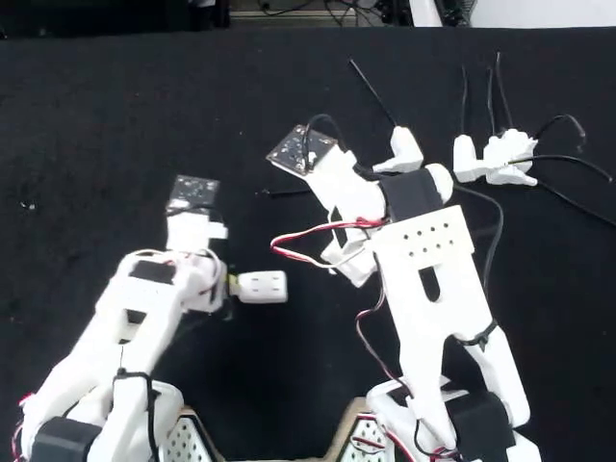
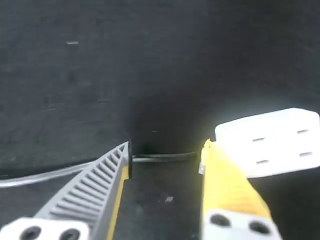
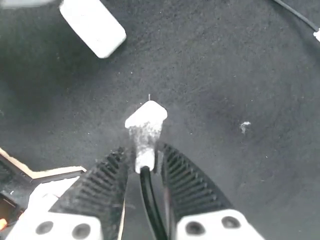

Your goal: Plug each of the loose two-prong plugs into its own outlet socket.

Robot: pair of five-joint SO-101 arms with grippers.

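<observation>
Plug [image 3: 145,125] sits clamped in right gripper [image 3: 144,152], open table [image 3: 240,75] ahead.

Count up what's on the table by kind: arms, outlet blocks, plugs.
Arms: 2
Outlet block: 1
Held plug, in the right claw: 1
Loose plugs: at least 3, the far cluster is hard to separate
Total: at least 7

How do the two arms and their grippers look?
The left arm and the right arm are white plastic with black sections; red and white wires loop beside the right one. The left gripper has ribbed grey and yellow fingers, the right gripper dark ribbed ones.
</observation>
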